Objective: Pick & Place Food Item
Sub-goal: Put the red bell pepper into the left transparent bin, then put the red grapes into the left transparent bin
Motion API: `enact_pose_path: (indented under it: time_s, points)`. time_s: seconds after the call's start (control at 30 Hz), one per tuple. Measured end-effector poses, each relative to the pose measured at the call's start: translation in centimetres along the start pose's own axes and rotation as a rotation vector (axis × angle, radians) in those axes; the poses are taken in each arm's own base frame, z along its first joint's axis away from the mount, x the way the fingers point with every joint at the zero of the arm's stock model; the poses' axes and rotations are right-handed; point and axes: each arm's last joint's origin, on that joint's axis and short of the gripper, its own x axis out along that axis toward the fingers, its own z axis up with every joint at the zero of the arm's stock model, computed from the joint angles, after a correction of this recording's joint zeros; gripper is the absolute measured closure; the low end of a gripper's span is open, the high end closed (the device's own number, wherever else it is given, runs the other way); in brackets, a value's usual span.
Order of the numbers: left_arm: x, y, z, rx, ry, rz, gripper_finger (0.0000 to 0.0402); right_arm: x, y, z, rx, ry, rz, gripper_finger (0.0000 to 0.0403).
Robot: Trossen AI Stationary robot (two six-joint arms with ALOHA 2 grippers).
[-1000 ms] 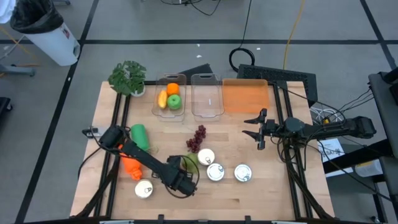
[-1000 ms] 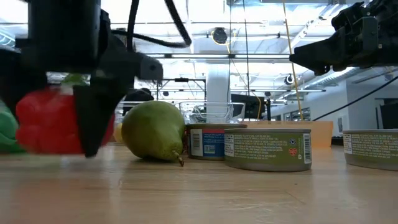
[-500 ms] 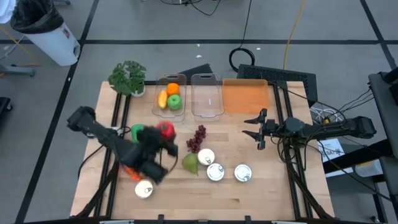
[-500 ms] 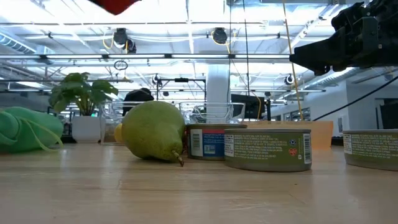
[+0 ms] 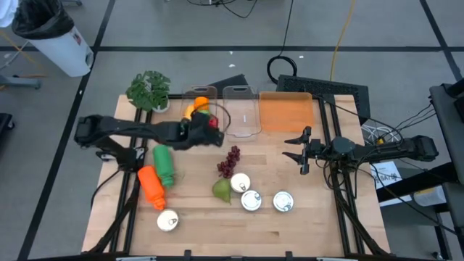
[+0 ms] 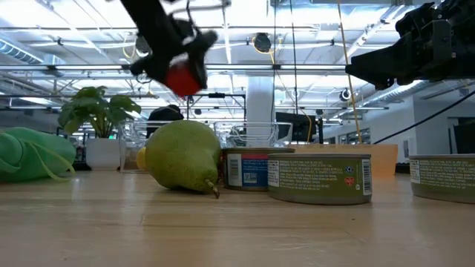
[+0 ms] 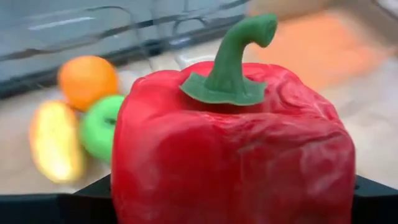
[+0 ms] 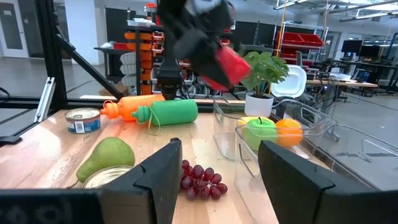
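Nearest, along the front of the bench [image 5: 290,225]: tins [image 5: 251,201], a pear [image 5: 221,190], then grapes [image 5: 230,161] and two bottles [image 5: 163,163] lying flat to the left.

Farther back, lifted clear of the bench: red pepper [image 5: 211,121], clamped in the left claw [image 5: 203,130], hanging at the near rim of the clear tub [image 5: 181,123] that holds an orange, a green apple and a yellow fruit. Stem pointing away from the wrist, flanks pressed between the fingers.

Probably light and hollow, with glossy, slippery skin and walls that give under a hard squeeze; best gripped across the broad shoulders, never by the stem.

Little spare room in that tub beside the fruit, and thin upright walls to clear. More room in the empty tub [image 5: 242,112] next to it and in the orange tray [image 5: 286,112].

Right claw [image 5: 299,148] waiting well to the right, fingers apart, empty.

Farthest: potted plant [image 5: 148,90] at the back left corner.
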Motion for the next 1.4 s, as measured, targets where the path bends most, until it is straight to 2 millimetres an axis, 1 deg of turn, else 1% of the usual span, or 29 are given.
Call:
enact_pose_path:
  time_s: [0.07, 0.13, 0.2, 0.37, 0.5, 0.57, 0.6, 0.77, 0.8, 0.87, 0.93, 1.03, 1.17, 1.3, 1.4]
  points:
    - [1.8, 1.6, 0.3, -0.005, -0.004, 0.057, 0.0124, 0.0, 0.0, 0.0, 0.0, 0.001, 0.0, 0.0204]
    - [3.2, 3.3, 0.0, -0.01, 0.02, 0.121, 0.0124, 0.0, 0.0, 0.0, 0.0, 0.0, 0.0, 0.0204]
    - [4.1, 4.8, -0.9, -0.019, 0.049, 0.165, 0.0124, 0.0, 0.0, 0.0, 0.0, 0.0, 0.0, 0.0204]
    - [6.2, 7.4, -3.8, -0.072, 0.042, 0.224, 0.0124, 0.0, 0.0, 0.0, 0.0, 0.0, 0.0, 0.0204]
    - [6.6, 7.9, -4.9, -0.048, -0.038, 0.257, 0.0124, 0.0, 0.0, 0.0, 0.0, 0.0, 0.0, 0.0204]
    - [6.6, 7.9, -5.2, -0.032, -0.072, 0.261, 0.0123, 0.0, 0.0, 0.0, 0.0, 0.0, 0.0, 0.0204]
    - [6.6, 7.9, -5.2, -0.023, -0.08, 0.267, 0.0116, 0.0, 0.0, 0.0, 0.0, 0.0, 0.0, 0.0204]
    - [6.6, 7.9, -5.1, 0.006, -0.082, 0.272, 0.0038, 0.0, 0.0, 0.0, 0.0, 0.001, 0.0, 0.0204]
    - [6.6, 7.9, -5.1, 0.012, -0.081, 0.27, 0.0025, 0.0, 0.0, 0.0, 0.0, 0.001, 0.0, 0.0204]
    - [6.6, 7.9, -5.1, 0.026, -0.078, 0.271, 0.0011, 0.0, 0.0, 0.0, 0.0, 0.001, 0.0, 0.0204]
    - [6.6, 8.0, -5.1, 0.027, -0.077, 0.272, 0.0013, 0.0, 0.0, 0.0, 0.0, 0.0, 0.0, 0.0204]
    - [6.6, 7.9, -5.2, 0.037, -0.076, 0.272, 0.0025, 0.0, 0.0, 0.0, 0.0, 0.0, 0.0, 0.0204]
    - [6.2, 8.0, -4.8, 0.085, -0.084, 0.26, 0.004, 0.0, 0.0, 0.0, 0.0, 0.0, 0.0, 0.0204]
    - [5.1, 7.8, -3.7, 0.085, -0.12, 0.222, 0.0046, 0.0, 0.0, 0.0, 0.0, 0.0, 0.0, 0.0204]
    - [3.7, 7.8, -2.5, 0.088, -0.149, 0.173, 0.0043, 0.0, 0.0, 0.0, 0.0, 0.0, 0.0, 0.0204]
